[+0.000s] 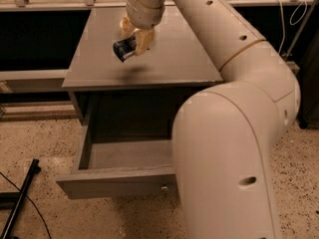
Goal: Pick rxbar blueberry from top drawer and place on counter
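Note:
My gripper (130, 43) hangs over the left part of the counter (169, 59) and is opening around the rxbar blueberry (124, 49), a small dark blue bar a little above the grey top, with its shadow just below it. The top drawer (114, 180) stands pulled open below the counter's front edge. Its grey floor shows bare where I can see it. Its knob (163, 187) shows on the front panel. My large white arm covers the drawer's right half and the counter's right side.
A black rod and cable (20, 203) lie on the speckled floor (40, 143) at the lower left. A dark shelf unit (35, 39) stands to the left of the cabinet. Cables (289, 14) hang at the far right.

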Controlling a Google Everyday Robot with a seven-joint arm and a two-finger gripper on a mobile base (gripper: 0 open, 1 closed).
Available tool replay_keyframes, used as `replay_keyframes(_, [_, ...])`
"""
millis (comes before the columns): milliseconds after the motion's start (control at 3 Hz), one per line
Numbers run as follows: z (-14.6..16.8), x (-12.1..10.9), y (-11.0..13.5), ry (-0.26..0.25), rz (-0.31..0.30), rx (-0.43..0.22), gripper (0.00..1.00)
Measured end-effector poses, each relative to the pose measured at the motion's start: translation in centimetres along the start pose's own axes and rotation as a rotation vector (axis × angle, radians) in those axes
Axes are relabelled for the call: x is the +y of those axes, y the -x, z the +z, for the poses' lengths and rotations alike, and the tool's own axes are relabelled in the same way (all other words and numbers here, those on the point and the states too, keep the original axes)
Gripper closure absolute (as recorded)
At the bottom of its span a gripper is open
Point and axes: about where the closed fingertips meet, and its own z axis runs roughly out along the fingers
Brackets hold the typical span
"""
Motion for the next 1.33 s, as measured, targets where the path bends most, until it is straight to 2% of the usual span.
replay_keyframes(333, [0.15, -0.58, -0.58, -0.017, 0.118, 0.008, 0.37])
replay_keyframes(667, [0.30, -0.69, -0.57, -0.019, 0.119, 0.007, 0.15])
replay_keyframes(1000, [0.30, -0.69, -0.57, -0.019, 0.119, 0.007, 0.00])
replay_keyframes(1333, [0.30, -0.69, -0.57, -0.019, 0.119, 0.007, 0.00])
